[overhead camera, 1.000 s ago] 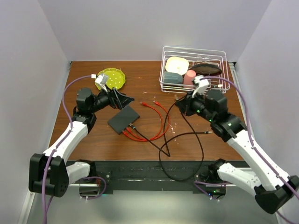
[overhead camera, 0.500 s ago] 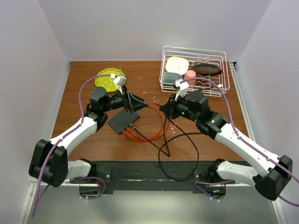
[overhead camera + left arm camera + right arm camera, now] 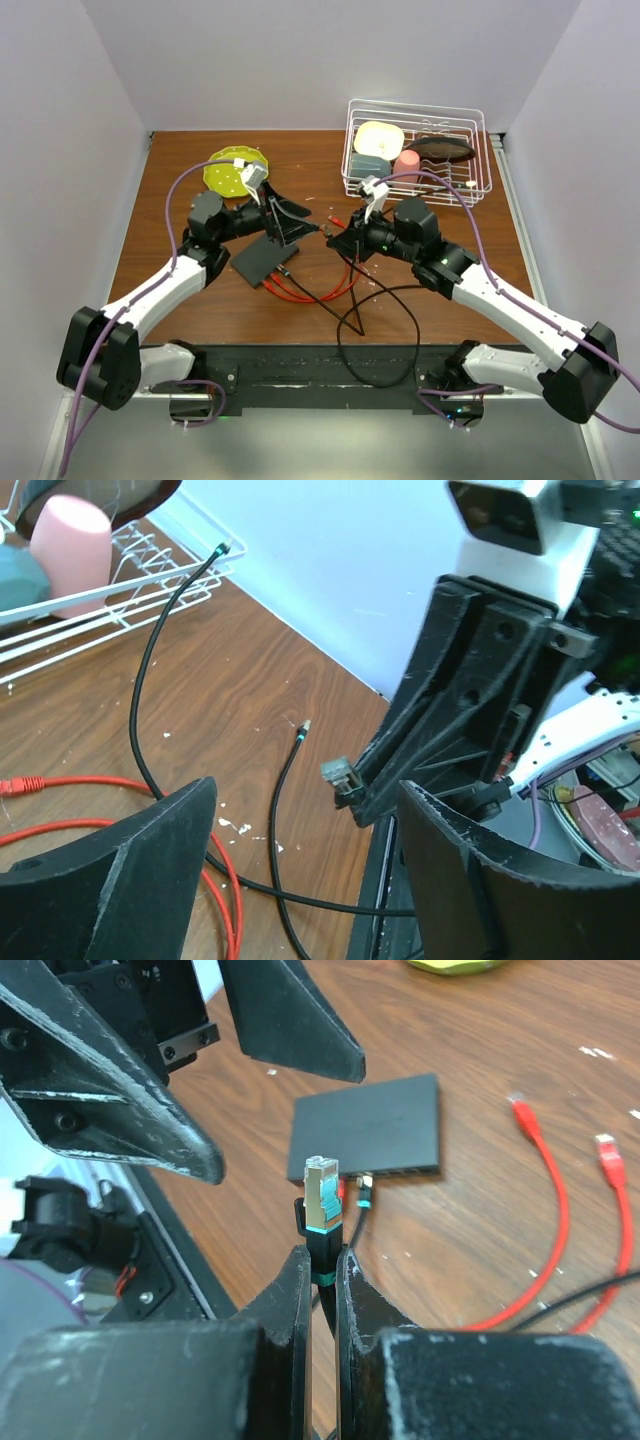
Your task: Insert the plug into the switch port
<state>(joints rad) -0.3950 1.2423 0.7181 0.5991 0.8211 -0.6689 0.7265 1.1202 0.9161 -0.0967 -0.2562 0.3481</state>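
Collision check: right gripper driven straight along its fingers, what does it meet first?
Likely the left gripper, open and facing it; the held plug points into that gap, above the switch. Depth unclear.

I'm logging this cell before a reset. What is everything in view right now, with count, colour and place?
table: one, brown wood, under everything
switch: one, matte black, left of centre, cables in its near edge
plug: one, clear tip on a black and teal boot, held above the table
red cables: at least two, red, right of the switch
black cables: count unclear, black, looped near centre
plate: one, yellow-green, far left
dish rack: one, white wire, far right
in the rack: yellow dish, blue-grey dish, pink cup, dark oval dish
left gripper: one, black, open, facing the plug
right gripper: one, black, shut on the plug
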